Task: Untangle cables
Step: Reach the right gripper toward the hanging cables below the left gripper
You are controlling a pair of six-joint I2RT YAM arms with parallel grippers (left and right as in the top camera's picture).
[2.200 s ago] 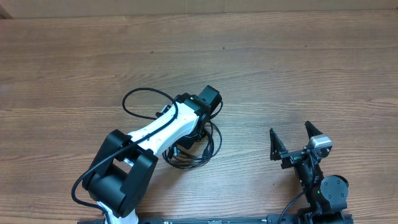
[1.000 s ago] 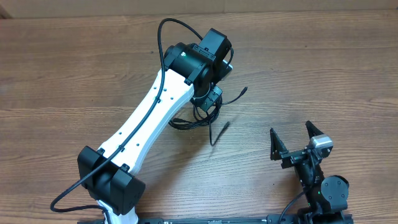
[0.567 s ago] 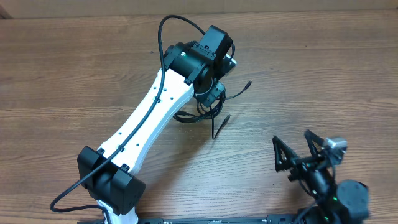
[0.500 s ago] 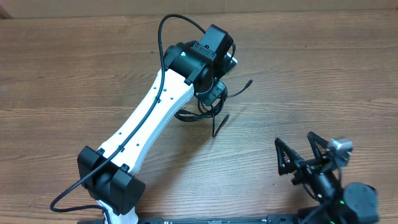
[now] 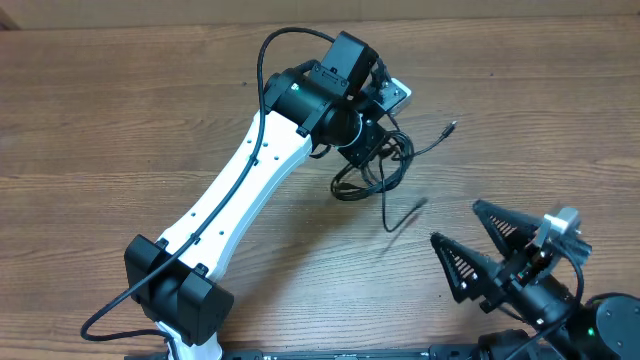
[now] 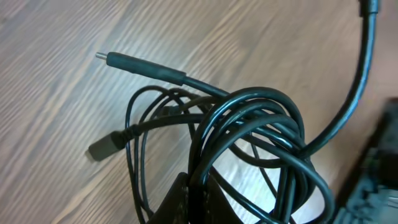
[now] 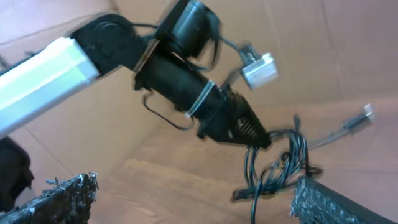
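Note:
A tangle of thin black cables [image 5: 378, 168] hangs from my left gripper [image 5: 372, 150], which is shut on the bundle and holds it above the wooden table. Loose plug ends stick out to the right [image 5: 450, 128] and lower right [image 5: 405, 215]. In the left wrist view the cables [image 6: 249, 143] loop over my pinched fingers [image 6: 196, 202], with plug ends [image 6: 124, 61] pointing left. My right gripper [image 5: 500, 245] is open and empty at the lower right, tilted toward the bundle. In the right wrist view the cables [image 7: 277, 168] hang between its spread fingers [image 7: 196, 199].
The wooden table [image 5: 120, 130] spreads around both arms. The left arm's white link [image 5: 250, 190] runs diagonally from its base at the lower left. A thicker black arm cable [image 5: 275, 50] arches above the left wrist.
My left gripper has lifted the cable bundle off the table and carried it up and to the right. My right arm has risen and tilted left, its open fingers now facing the bundle.

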